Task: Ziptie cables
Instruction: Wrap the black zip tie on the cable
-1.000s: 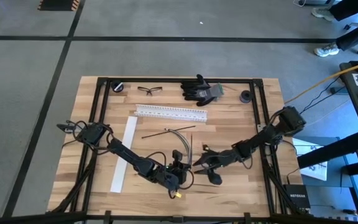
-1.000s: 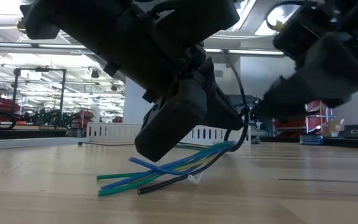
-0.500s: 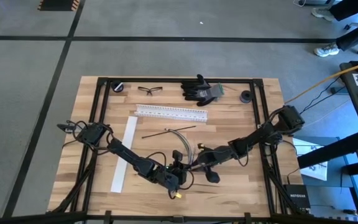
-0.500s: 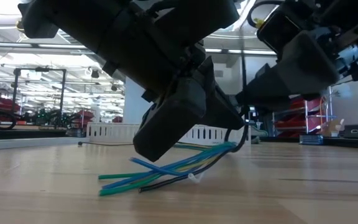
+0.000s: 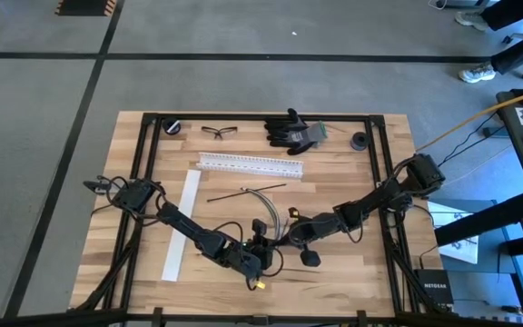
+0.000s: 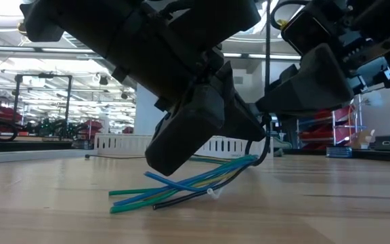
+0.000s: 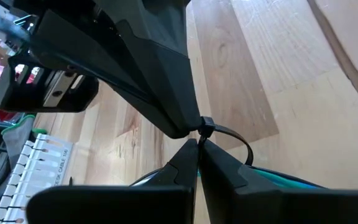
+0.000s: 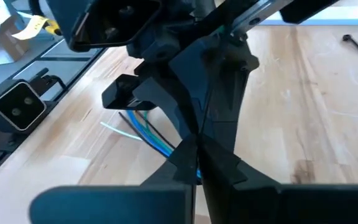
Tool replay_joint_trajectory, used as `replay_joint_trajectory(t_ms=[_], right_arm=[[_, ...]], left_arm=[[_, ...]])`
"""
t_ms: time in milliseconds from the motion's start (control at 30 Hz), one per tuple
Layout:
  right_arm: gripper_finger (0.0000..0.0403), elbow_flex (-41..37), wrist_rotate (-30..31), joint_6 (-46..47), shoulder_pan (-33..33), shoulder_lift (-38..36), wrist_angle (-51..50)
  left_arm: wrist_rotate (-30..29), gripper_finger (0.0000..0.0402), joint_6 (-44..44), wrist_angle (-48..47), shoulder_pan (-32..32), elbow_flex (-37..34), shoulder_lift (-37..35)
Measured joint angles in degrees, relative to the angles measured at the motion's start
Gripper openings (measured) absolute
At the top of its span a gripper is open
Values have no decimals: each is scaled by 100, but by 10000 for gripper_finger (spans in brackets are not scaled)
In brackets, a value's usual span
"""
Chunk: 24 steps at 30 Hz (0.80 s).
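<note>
Pinching a black zip tie (image 7: 219, 132) between closed fingers, the left gripper (image 7: 197, 144) is hovering low over the table's (image 5: 352, 272) near-centre. The right gripper (image 8: 196, 149) is meeting it tip to tip, fingers pressed together. The cables (image 6: 181, 186) are lying bundled on the wood beneath both grippers.

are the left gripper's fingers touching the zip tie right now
Touching. In the left wrist view, the left gripper has its fingertips closed on the black zip tie at its head, no gap showing.
</note>
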Motion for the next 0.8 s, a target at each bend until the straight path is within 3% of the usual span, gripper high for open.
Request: replay_joint_trajectory(t_ms=[800], right_arm=[[0, -4, 188, -555, 2, -2, 125]], left_arm=[[-13, 0, -442, 34, -70, 3, -2]])
